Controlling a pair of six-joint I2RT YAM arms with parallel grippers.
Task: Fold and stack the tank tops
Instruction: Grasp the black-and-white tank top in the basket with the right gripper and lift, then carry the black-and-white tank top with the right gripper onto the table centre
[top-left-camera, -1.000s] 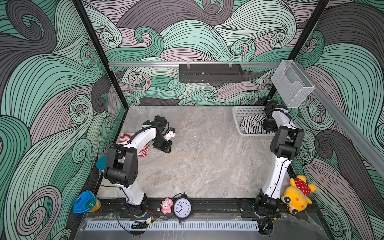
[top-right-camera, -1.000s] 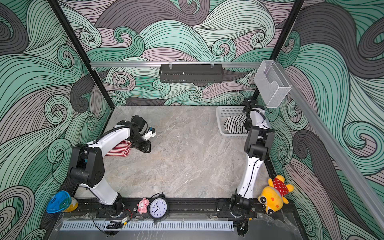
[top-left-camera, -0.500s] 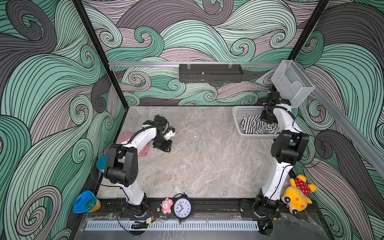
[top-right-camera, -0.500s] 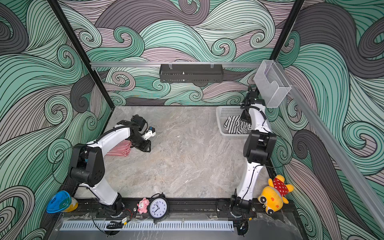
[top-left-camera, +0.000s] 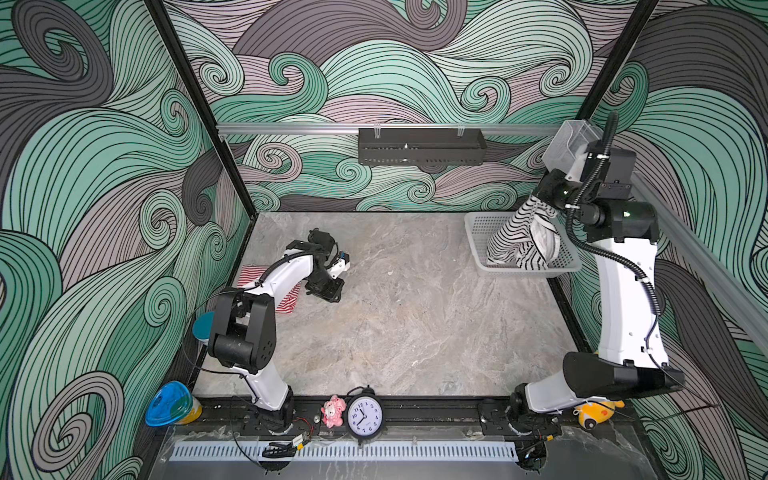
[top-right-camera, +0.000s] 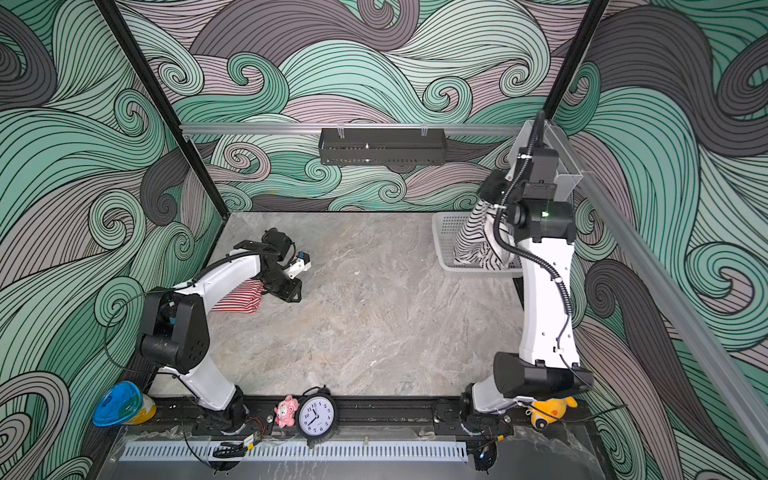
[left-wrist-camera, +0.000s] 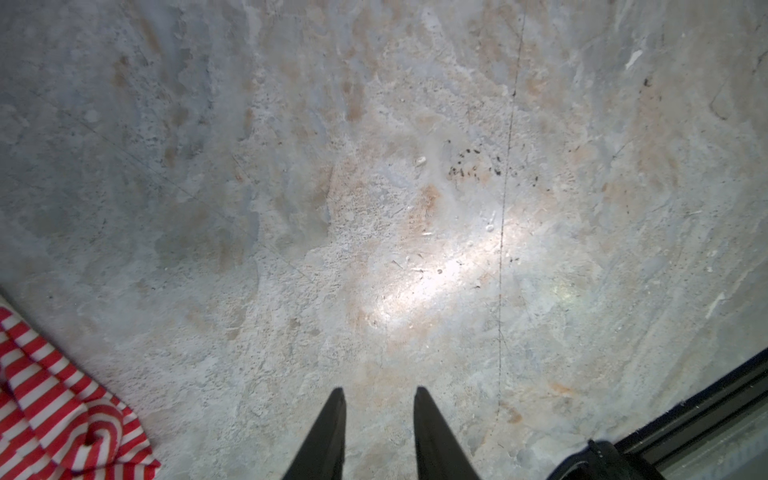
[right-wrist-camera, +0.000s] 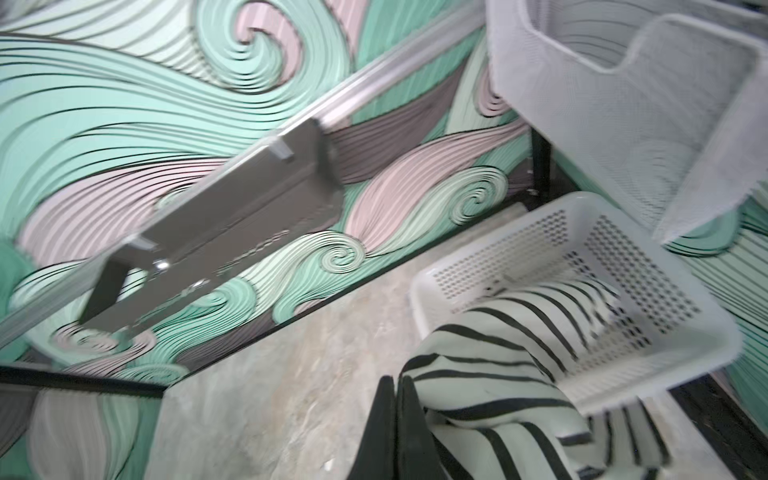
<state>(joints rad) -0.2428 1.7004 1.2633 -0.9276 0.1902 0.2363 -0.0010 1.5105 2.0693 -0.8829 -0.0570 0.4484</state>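
The black-and-white striped tank top (top-left-camera: 519, 237) (top-right-camera: 476, 237) hangs in a bunch from my right gripper (top-left-camera: 540, 199) (top-right-camera: 484, 199). Its lower end still rests in the white basket (top-left-camera: 482, 224) (top-right-camera: 444, 232). In the right wrist view the right gripper (right-wrist-camera: 395, 378) is shut, with the striped cloth (right-wrist-camera: 490, 374) bulging beside the fingers above the basket (right-wrist-camera: 540, 245). The red-and-white tank top (top-left-camera: 286, 301) (top-right-camera: 237, 297) (left-wrist-camera: 62, 407) lies folded on the table at the left, partly under the left arm. My left gripper (top-left-camera: 328, 291) (top-right-camera: 291, 293) (left-wrist-camera: 380, 390) hovers open over bare table beside it, holding nothing.
A clear plastic bin (top-left-camera: 569, 141) hangs on the right wall close to the raised right wrist. A black tray (top-left-camera: 419, 145) is mounted on the back wall. A clock (top-left-camera: 365, 415), a pink toy (top-left-camera: 333, 411), a blue bowl (top-left-camera: 170, 403) and a yellow plush (top-left-camera: 598, 411) line the front rail.
The right gripper shut on the black-and-white tank top in the basket and rose, pulling the cloth up. The left arm has hardly moved.
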